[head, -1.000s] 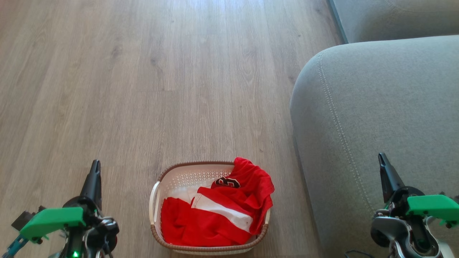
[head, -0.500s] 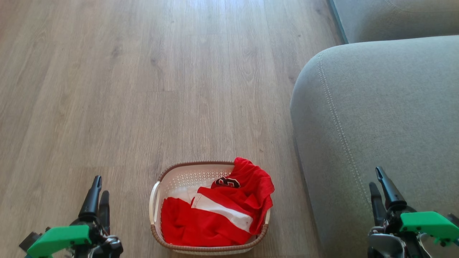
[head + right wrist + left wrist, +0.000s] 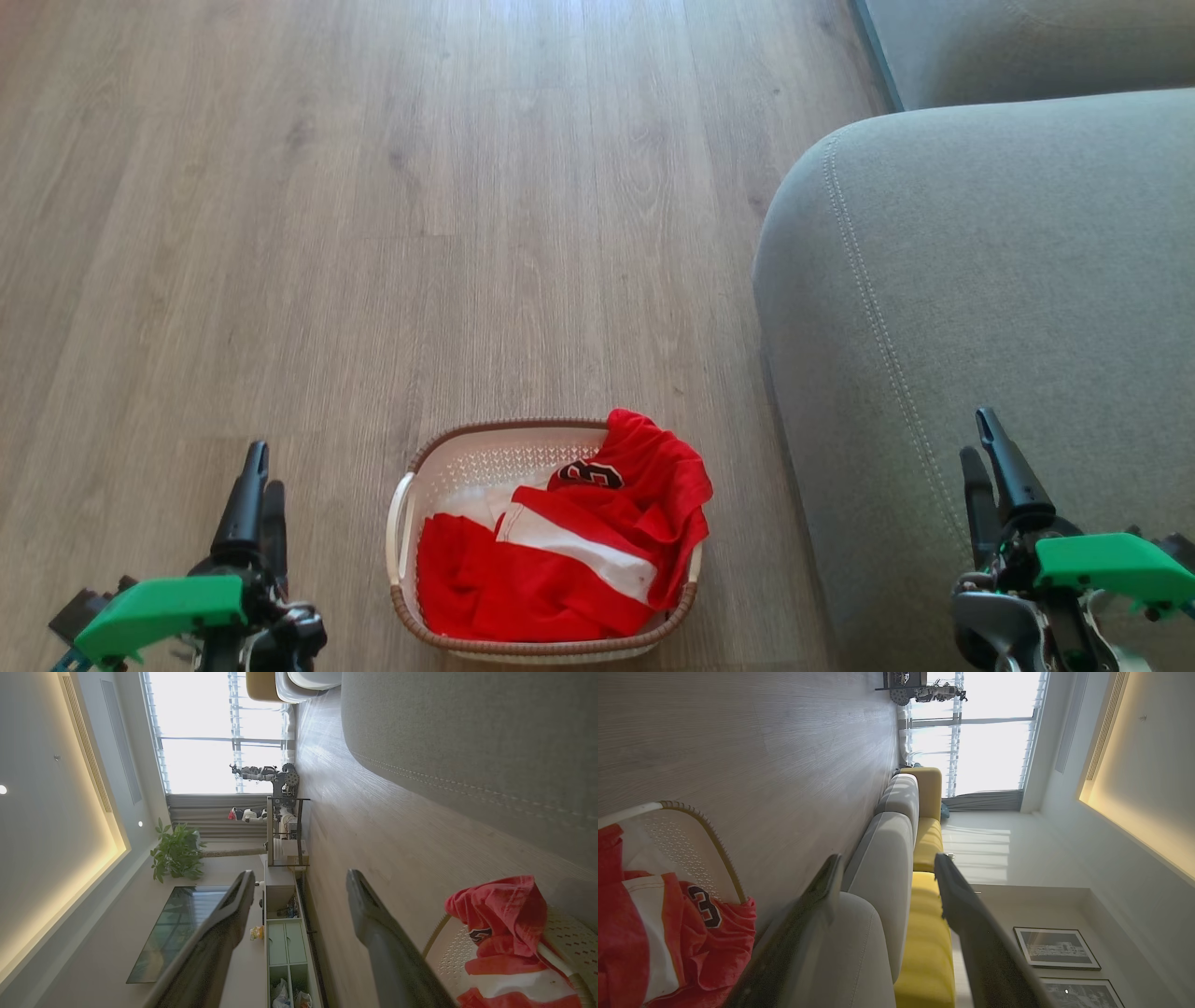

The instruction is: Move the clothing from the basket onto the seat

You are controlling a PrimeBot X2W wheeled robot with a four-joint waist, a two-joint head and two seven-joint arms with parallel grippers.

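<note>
Head view: rumpled red clothing (image 3: 551, 588), perforated basket (image 3: 499, 457)

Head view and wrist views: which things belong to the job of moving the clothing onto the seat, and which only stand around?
For the job: clothing, basket, seat.

Only standing around: wooden floor, yellow cushions, framed pictures, potted plant, pale green cabinet.

The left gripper (image 3: 263, 471) is at the lower left and the right gripper (image 3: 976, 437) at the lower right, both pointing forward. Their jaws stand wide apart and hold nothing.
</note>
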